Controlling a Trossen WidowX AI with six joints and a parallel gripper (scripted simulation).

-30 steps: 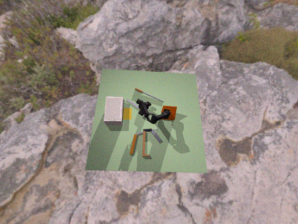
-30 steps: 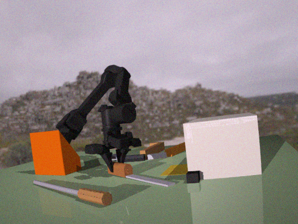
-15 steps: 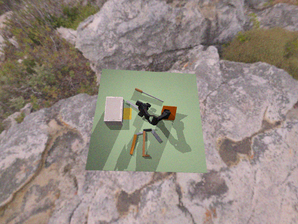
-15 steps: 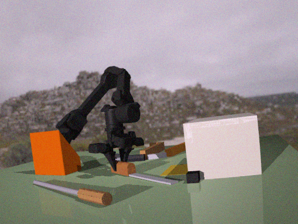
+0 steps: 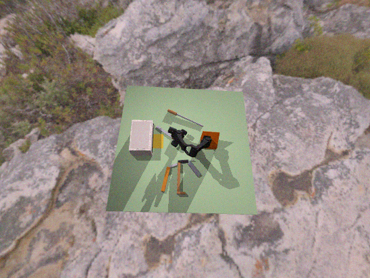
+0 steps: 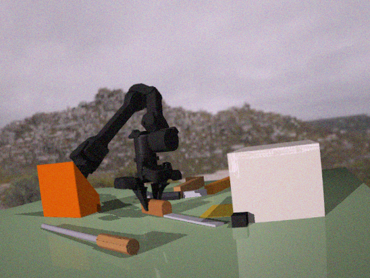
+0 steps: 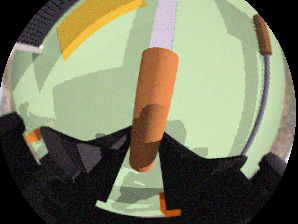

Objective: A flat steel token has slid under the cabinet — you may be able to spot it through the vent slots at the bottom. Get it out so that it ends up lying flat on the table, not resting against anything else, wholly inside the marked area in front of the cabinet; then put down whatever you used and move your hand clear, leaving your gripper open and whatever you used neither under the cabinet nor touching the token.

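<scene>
Partly closed, the black gripper (image 5: 173, 132) (image 6: 151, 203) (image 7: 147, 131) grips the rounded, orange-brown handle of a flat-bladed tool (image 5: 163, 129) (image 6: 159, 207) (image 7: 156, 90), whose pale, straight blade points toward the boxy white cabinet (image 5: 141, 135) (image 6: 277, 182) (image 7: 37, 22). I can't see the steel token. A flat yellow marked area (image 5: 158, 141) (image 6: 217, 210) (image 7: 95, 22) lies in front of the cabinet, beside the blade. A small black block (image 6: 240, 219) sits by the cabinet's near corner. Off to one side lies a thin rod with a cylindrical handle (image 5: 185, 117) (image 6: 116, 243) (image 7: 262, 37).
</scene>
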